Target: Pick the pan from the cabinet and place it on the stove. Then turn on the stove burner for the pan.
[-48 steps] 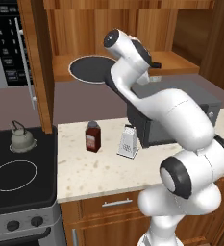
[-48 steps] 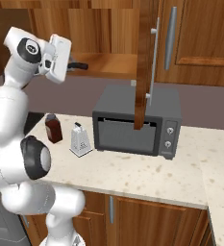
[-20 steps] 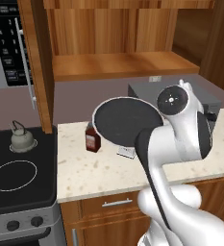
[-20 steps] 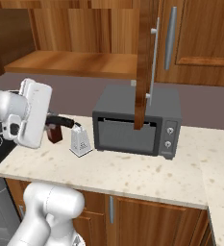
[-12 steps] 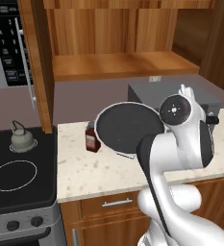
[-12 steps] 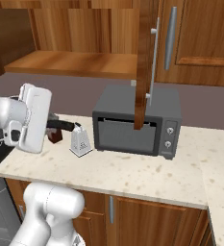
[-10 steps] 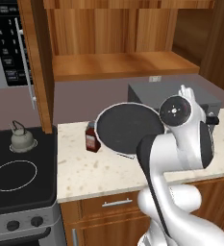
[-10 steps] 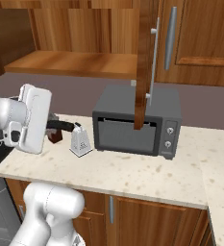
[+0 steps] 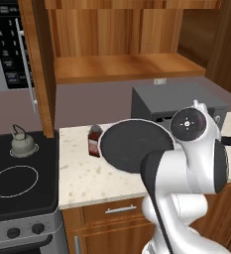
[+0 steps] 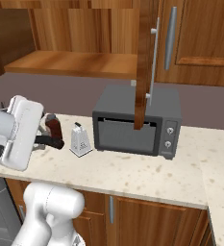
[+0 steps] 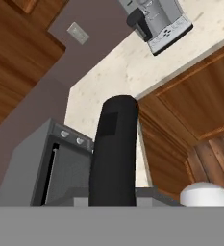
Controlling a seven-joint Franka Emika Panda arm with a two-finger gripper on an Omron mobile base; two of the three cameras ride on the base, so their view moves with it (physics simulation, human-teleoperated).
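I saw the flat, round, dark-grey frying pan (image 9: 136,151) held up in the air above the pale speckled stone counter (image 9: 87,181), its matte disc tipped toward the left base camera, so that it hid part of the counter behind it. Its thin straight black handle (image 11: 114,151) ran up the middle of the hand view as a smooth rounded bar. From the right, the same handle stuck out beside the white hand (image 10: 22,132), which was clamped narrowly on it.

The pan hung right of the black glass cooktop (image 9: 23,196), well off the large thin white ring (image 9: 14,180) drawn on the glass. A small grey kettle (image 9: 23,144) with a wire handle sat at the back of that cooktop. A small dark-red bottle (image 9: 94,141) stood on the counter just left of the pan's edge, and a steel box grater (image 10: 80,140) stood near the boxy grey countertop oven (image 10: 135,126). The brown wooden wall cabinet (image 9: 122,64) stood open above, its smooth grained shelf bare.
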